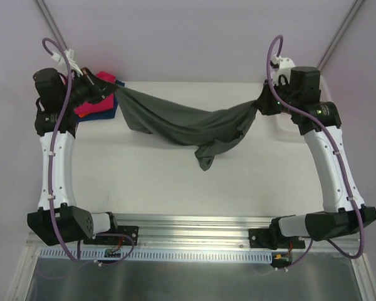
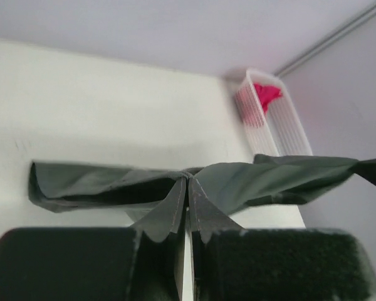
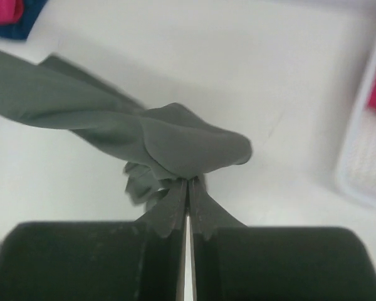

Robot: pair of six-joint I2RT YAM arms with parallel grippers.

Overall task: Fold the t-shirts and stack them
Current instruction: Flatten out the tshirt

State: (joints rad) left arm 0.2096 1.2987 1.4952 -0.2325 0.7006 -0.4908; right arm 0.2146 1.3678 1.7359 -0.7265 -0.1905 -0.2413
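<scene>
Near edge: arm bases at the rail, bare table [image 1: 169, 188] ahead.

Mid-table: dark grey t-shirt [image 1: 188, 122] hangs as a sagging sling between the arms, bunched and rope-like, not spread. A twisted tail droops lowest near centre; whether it touches the table, cannot tell.

Risks, as judged:
- Each hold is a small pinch of gathered cloth; pulling the arms apart could slip it free and drop that end.
- Laid down as it is, the twist would set in creases and spoil the fold.
- Left end hangs just beside the pink and blue stack [image 1: 94, 108]; a sweep there could drag it askew.

Far side: left gripper [image 2: 188, 188] has its jaws pressed together on the grey cloth, which fans out either side. Right gripper [image 3: 188, 188] is likewise clamped on a bunched fold.

Beyond, right: white basket [image 2: 288, 128], pink cloth [image 2: 265, 94] inside.
</scene>
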